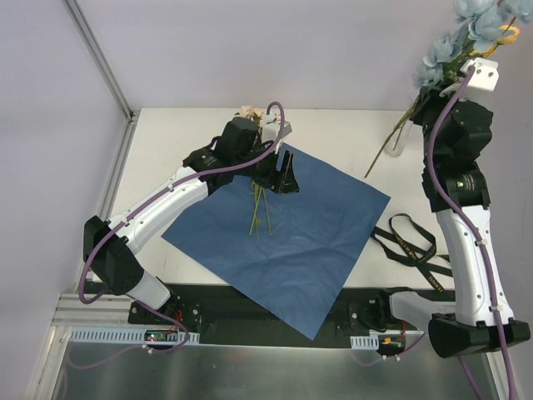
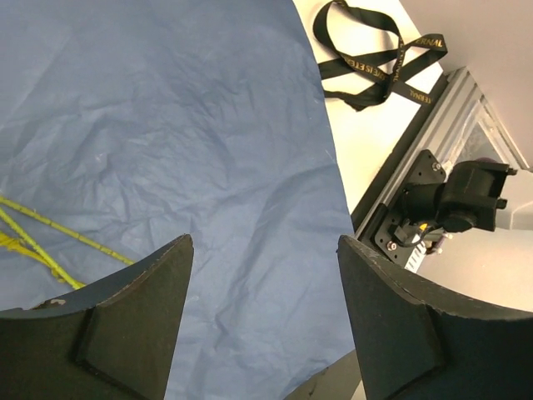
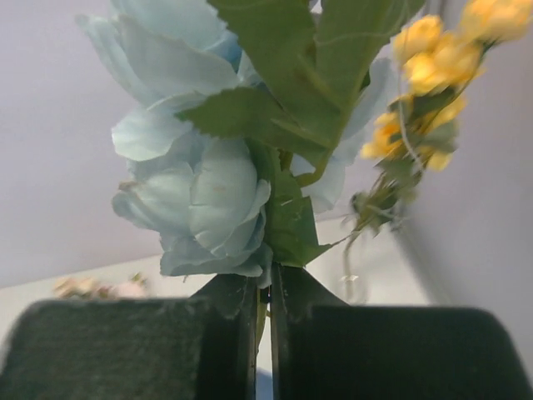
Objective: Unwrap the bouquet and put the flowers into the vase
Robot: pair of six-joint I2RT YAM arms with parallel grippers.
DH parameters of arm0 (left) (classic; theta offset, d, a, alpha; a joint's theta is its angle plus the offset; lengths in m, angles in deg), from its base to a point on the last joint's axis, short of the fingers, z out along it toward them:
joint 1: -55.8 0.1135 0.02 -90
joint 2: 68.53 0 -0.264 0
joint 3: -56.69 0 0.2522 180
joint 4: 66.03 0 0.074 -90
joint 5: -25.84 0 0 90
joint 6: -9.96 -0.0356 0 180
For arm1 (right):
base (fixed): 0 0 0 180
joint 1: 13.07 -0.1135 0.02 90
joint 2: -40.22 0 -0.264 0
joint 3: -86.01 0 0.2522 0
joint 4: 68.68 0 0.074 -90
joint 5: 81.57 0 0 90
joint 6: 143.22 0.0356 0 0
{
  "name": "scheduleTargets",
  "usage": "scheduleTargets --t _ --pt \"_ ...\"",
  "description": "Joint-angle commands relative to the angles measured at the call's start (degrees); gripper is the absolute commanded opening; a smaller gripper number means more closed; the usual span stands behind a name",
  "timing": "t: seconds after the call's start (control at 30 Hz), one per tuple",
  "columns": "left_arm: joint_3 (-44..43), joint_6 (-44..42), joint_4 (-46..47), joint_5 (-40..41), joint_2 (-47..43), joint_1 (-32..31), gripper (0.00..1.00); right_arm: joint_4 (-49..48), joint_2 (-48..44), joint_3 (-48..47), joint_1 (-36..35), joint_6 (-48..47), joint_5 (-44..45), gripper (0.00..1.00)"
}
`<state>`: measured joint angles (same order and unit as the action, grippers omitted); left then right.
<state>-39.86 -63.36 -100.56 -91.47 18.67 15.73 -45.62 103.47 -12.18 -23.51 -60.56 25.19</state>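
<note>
The bouquet is undone: its blue paper [image 1: 291, 225] lies spread flat on the table. A few flowers [image 1: 260, 208] rest on it, thin green stems [image 2: 42, 242] toward me and pink and cream blooms [image 1: 250, 112] at the far edge. My left gripper [image 1: 281, 175] [image 2: 265, 250] hovers over the paper beside those stems, open and holding nothing. My right gripper [image 1: 440, 83] [image 3: 265, 287] is raised at the far right, shut on the stem of pale-blue flowers [image 1: 466, 29] [image 3: 200, 192]. Their stems hang down toward the faint clear vase [image 1: 399, 143].
The black ribbon [image 1: 412, 246] [image 2: 375, 58] lies loose on the white table right of the paper. A metal rail [image 1: 100, 192] borders the table's left side. The arm bases [image 2: 450, 208] sit along the near edge.
</note>
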Motion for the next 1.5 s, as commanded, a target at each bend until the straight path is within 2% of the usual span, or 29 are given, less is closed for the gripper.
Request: scheduleTargets --t 0.0,0.1,0.13,0.27,0.6,0.77,1.0,1.47 --pt "-2.3 -3.7 -1.8 4.1 -1.2 -0.2 0.70 -15.6 4.6 -1.6 5.3 -12.7 0.2 0.00" --pt "-2.6 -4.6 -2.8 6.0 -1.1 -0.1 0.76 -19.0 9.3 -5.5 8.8 -15.2 -5.0 0.00" --pt "-2.7 -4.8 -3.0 6.4 -1.0 -0.1 0.90 -19.7 10.6 -6.5 9.0 -18.2 -4.7 0.01" --pt "-3.0 -6.5 -4.1 8.8 -0.1 -0.1 0.93 -20.6 15.5 -12.5 10.3 -19.5 -4.8 0.01" --pt "-3.6 -9.7 -5.9 13.2 1.6 -0.1 0.95 -32.1 26.6 -19.4 13.3 -21.4 -13.9 0.00" --pt "-4.1 -11.0 -6.6 15.2 2.5 0.1 0.95 -32.8 31.8 -26.2 14.7 -20.1 -15.3 0.01" --pt "-4.1 -10.7 -6.6 14.8 3.7 1.1 0.95 -34.3 38.1 -30.4 15.2 -22.8 -16.2 0.00" --pt "-4.1 -10.3 -6.6 13.8 4.7 1.9 0.95 -38.1 41.2 -27.6 16.5 -22.1 -19.9 0.00"
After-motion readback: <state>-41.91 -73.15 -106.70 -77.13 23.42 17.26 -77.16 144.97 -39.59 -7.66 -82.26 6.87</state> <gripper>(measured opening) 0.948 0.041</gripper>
